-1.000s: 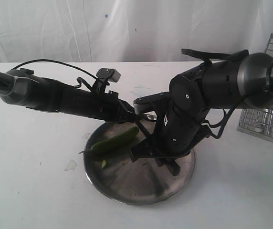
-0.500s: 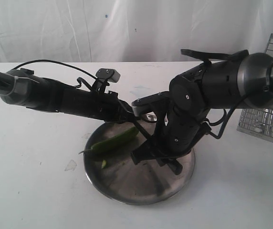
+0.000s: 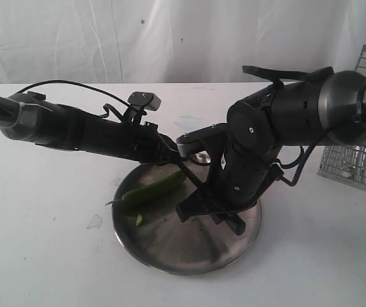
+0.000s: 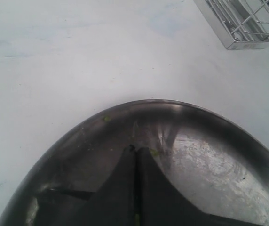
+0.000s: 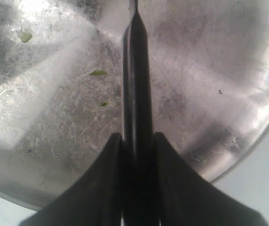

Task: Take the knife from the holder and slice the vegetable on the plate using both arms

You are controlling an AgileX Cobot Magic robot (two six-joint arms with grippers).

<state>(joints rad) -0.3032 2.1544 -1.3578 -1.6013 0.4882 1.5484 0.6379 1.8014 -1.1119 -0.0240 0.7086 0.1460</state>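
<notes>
Your plate [image 5: 228, 70] is scuffed, dull shiny metal; the wire basket [image 3: 354, 163] beside it looks glossy silver, knife [image 5: 135, 84] matt black.

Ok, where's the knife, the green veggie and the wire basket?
knife [image 5: 135, 80], right wrist view, middle of the dark handle.
vegetable [image 3: 152, 190], exterior view, middle of the green pod.
holder [image 3: 356, 163], exterior view, its front wire wall.

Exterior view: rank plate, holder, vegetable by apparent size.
1. plate, largest.
2. holder, partly hidden behind the right arm and cut off by the frame edge, so its full size is unsure.
3. vegetable, smallest.
</notes>
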